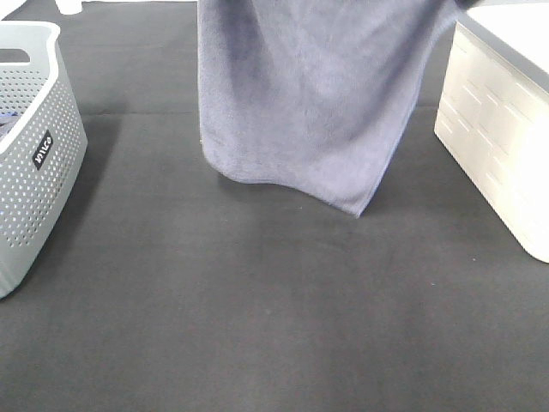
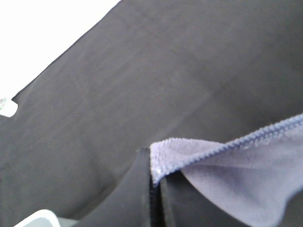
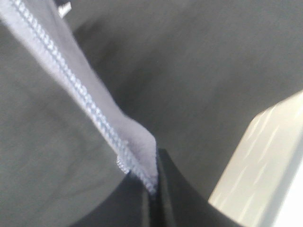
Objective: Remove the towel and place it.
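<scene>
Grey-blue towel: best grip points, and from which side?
The two top corners of the grey-blue microfibre towel, at the stitched hem. The left gripper and right gripper each pinch one there, so the cloth hangs spread flat. Approach each corner edge-on from outside.

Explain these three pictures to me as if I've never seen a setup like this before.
A two-armed robot is at work. The wide picture comes from a camera mounted high above a black mat. A grey-blue towel hangs over it, stretched between the arms, which are out of that shot. A perforated grey basket sits at the left, a white bin at the right. The other two pictures come from cameras on each wrist: the left end effector and the right end effector each pinch a stitched towel corner.
</scene>
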